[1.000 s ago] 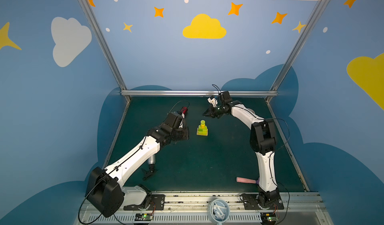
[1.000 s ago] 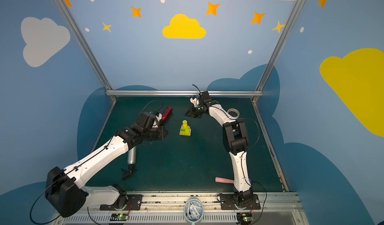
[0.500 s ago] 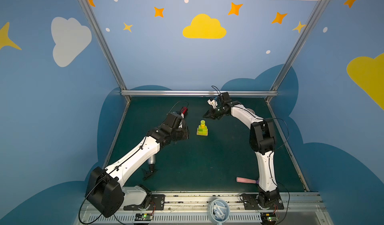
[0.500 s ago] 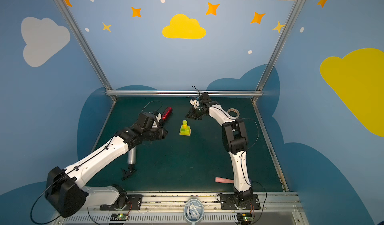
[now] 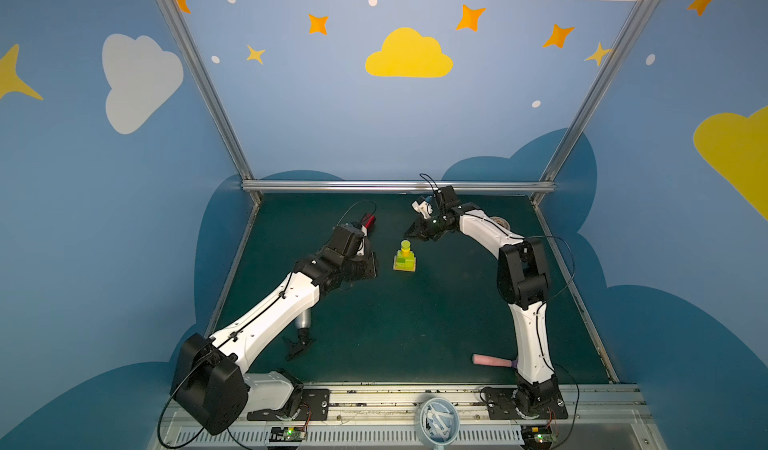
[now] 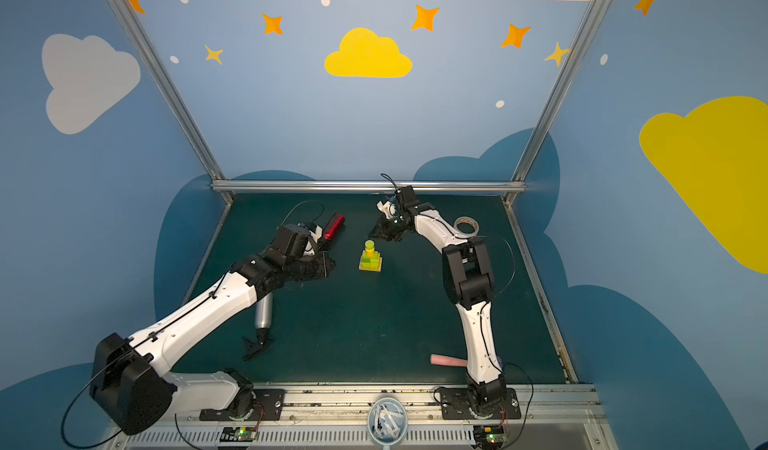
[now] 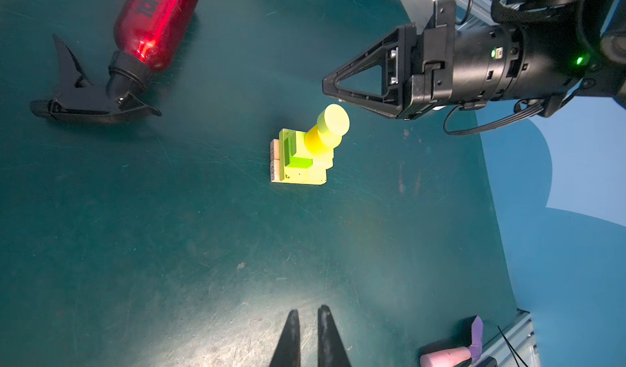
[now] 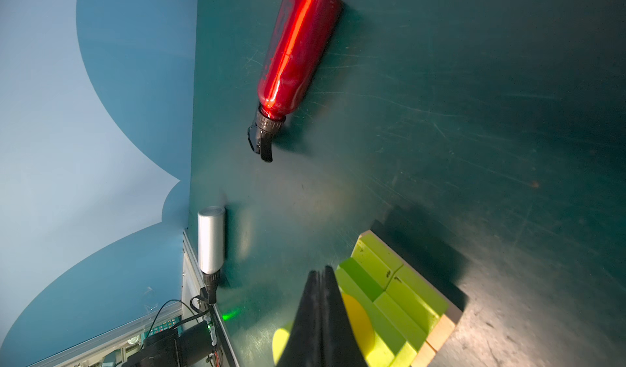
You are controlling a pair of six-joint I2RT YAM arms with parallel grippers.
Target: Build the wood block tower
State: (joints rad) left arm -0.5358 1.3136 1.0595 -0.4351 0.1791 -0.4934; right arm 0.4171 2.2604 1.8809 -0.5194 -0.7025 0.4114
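The tower (image 5: 404, 256) stands in both top views (image 6: 370, 256) mid-bench, a little toward the back wall, between the two arms on the dark green bench (image 5: 415, 327). From the left wrist view the tower (image 7: 303, 158) reads clearly. Two tan bars (image 7: 275, 165) lie side by side at the bottom, with lime-green blocks stepped up over them and one darker green piece set in. A yellow cylinder (image 7: 314, 142) follows, with the lime cylinder (image 7: 333, 122) capping it all. It stands upright.

The right pincer (image 7: 327, 85) hovers close by the top cylinder, clenched tight and holding nothing, with a sliver of bench showing between them. From its own wrist the right pincer (image 8: 320, 275) looks at a slant across the bench, with the stack (image 8: 393, 290) partly in view behind its fingers. The left pincer (image 7: 308, 311) sits back from the tower, its fingers drawn nearly together and empty.

Against the frames from a second ago, there is very little to report. The tower has the same shape in the same spot. The right pincer (image 5: 409, 232) has barely drifted, and the left arm holds its pose.

The red bottle (image 6: 333, 227) lies behind the left arm.
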